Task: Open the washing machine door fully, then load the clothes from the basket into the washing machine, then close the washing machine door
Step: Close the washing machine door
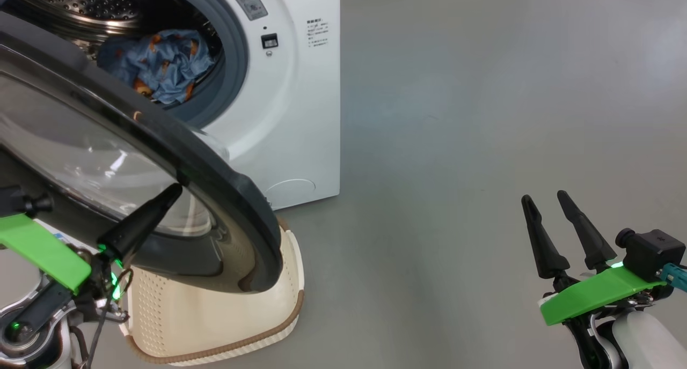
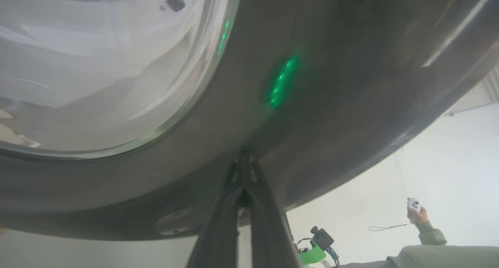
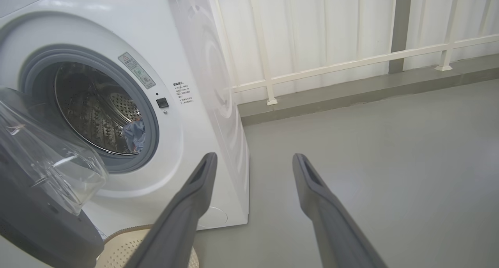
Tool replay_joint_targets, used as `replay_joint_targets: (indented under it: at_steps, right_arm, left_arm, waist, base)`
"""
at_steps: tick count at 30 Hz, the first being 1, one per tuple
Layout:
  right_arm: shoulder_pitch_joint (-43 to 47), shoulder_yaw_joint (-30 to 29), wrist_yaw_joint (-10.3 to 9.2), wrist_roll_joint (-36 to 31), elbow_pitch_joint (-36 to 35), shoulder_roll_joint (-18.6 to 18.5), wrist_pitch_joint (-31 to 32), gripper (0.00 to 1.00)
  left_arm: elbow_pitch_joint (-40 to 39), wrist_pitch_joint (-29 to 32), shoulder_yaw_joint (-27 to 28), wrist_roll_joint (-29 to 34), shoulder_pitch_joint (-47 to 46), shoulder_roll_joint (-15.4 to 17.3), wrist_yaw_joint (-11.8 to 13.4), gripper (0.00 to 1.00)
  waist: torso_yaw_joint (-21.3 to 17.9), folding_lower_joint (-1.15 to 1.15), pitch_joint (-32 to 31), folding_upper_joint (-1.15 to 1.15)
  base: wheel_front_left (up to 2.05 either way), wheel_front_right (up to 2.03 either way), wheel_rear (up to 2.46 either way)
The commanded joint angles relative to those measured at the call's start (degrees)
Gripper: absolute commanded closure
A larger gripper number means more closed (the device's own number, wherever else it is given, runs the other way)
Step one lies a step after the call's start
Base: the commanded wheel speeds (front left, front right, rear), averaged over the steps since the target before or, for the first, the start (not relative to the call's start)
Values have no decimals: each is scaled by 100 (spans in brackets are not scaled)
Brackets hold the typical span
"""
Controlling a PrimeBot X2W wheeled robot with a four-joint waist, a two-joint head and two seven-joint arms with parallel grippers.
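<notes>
The white washing machine [image 1: 290, 117] stands at the upper left with its drum exposed. A light blue garment [image 1: 161, 63] of the clothes, with orange prints, lies in the drum and is also seen in the right wrist view [image 3: 135, 137]. The washing machine door [image 1: 214, 165] hangs partly open, with its black rim over the cream basket [image 1: 214, 315]; the basket's inside is partly hidden. My left gripper [image 1: 174, 189] is shut, and its tips [image 2: 243, 157] touch the door's glossy rim [image 2: 331, 85] beside the glass. My right gripper [image 1: 543, 196] is open and holds nothing, far right over the floor [image 3: 254, 157].
Grey floor [image 1: 483, 117] stretches to the right of the machine. A white railing [image 3: 351, 63] and pale curtains run behind it. A person's hand holding a controller [image 2: 415, 211] shows at the lower right of the left wrist view.
</notes>
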Motion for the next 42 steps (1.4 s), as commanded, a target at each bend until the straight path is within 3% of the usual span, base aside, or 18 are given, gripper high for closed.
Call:
replay_joint_targets:
  at_steps: [1, 18, 20, 21, 29, 36, 42]
  right_arm:
    - [-153, 62, 25, -42, -144, -50, -46, 0]
    - [-135, 74, 25, -40, -106, -92, -46, 0]
    - [-134, 73, 25, -32, -107, -108, -46, 0]
    - [-134, 65, 25, -30, -110, -113, -46, 0]
    - [-146, 50, 25, -33, -124, -137, -46, 0]
    - [-129, 51, 25, -24, -130, -176, -46, 0]
    - [-105, 10, 25, -24, -155, -196, -46, 0]
  left_arm:
    - [-100, -31, 154, 33, -235, 117, -39, 100]
    - [3, -212, 219, 164, -243, 154, -170, 100]
    - [-41, -379, 242, 392, -179, 263, -333, 7]
    - [-58, -448, 236, 490, -151, 297, -395, 0]
    - [-343, -1525, 92, 1587, 129, 432, -738, 0]
    - [-473, -2512, -25, 2218, 411, 571, -790, 0]
    - [-562, -3742, -356, 2748, 794, 858, -795, 0]
  waist:
    - [45, -1, 3, 0]
    - [582, -1, -133, 0]
    - [634, -1, -132, 0]
    - [653, -1, -130, 0]
    - [748, -1, -139, 0]
    - [756, -1, -194, 0]
    - [740, -1, -211, 0]
  base:
    - [0, 0, 0]
    - [0, 0, 0]
    - [0, 0, 0]
    - [0, 0, 0]
    - [0, 0, 0]
    - [0, 0, 0]
    - [0, 0, 0]
